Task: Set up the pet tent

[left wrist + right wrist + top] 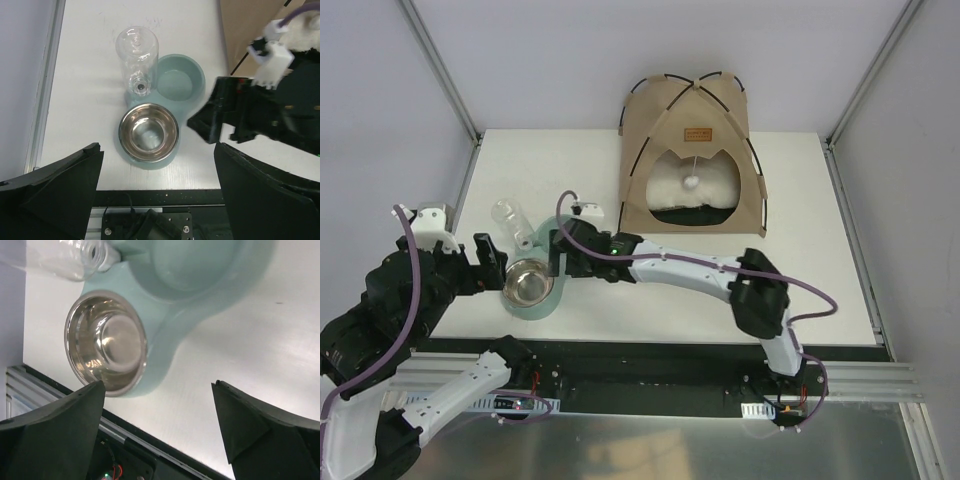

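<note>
The pet tent (692, 120) stands upright at the back right of the table, tan fabric on thin black poles, with a brown label patch (698, 134) and a dangling white ball (691, 182) in its opening. A white fluffy cushion (700, 195) lies inside it. A corner of the tent also shows in the left wrist view (247, 30). My left gripper (485, 262) is open and empty, left of the steel bowl; its fingers stand wide apart in its wrist view (156, 148). My right gripper (560, 258) is open and empty, right of the bowl, left of the tent (157, 385).
A pale green feeder base (548, 300) holds a steel bowl (528, 284) near the table's front left. A clear bottle (510, 218) lies at its far end. The bowl (148, 132), bottle (137, 55) and base (165, 340) show in the wrist views. The table's front edge is just below.
</note>
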Tool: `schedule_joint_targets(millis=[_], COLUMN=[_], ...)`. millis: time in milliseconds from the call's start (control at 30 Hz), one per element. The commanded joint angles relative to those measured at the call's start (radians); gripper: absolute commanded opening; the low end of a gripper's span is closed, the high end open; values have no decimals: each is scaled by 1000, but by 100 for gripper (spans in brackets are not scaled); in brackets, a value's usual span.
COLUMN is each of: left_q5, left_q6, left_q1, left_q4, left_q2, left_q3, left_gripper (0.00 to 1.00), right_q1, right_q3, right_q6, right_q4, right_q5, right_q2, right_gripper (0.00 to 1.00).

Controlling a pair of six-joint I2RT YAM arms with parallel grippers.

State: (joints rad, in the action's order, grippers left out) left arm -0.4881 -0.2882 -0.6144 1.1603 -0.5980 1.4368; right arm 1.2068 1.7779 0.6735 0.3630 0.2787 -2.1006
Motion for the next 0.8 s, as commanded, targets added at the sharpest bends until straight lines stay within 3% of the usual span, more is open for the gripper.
schedule_joint_targets(millis=[0, 233, 467, 667, 767], left_q5=[-15, -60, -26, 29, 45], left_q6=[-37, -163, -285, -347, -345], left_q1=[1, -1, -2, -2, -4], left_q4=[48, 193, 384, 438, 466], left_q2=[3, 35, -5, -5, 1], left_q3=[56, 125, 263, 320, 320], left_gripper=[96, 97, 97, 99, 99], right_q1=[-39, -156, -219, -247, -248], right_q3=[-106, -256, -374, -286, -177], right_q6=[29, 190, 196, 182, 158], right_q4=[155, 646, 930, 1122, 1198], right_q5=[177, 367, 517, 580, 600], right_q2=[272, 565, 942, 1249, 1312], right_gripper=[99, 99, 99, 99, 99])
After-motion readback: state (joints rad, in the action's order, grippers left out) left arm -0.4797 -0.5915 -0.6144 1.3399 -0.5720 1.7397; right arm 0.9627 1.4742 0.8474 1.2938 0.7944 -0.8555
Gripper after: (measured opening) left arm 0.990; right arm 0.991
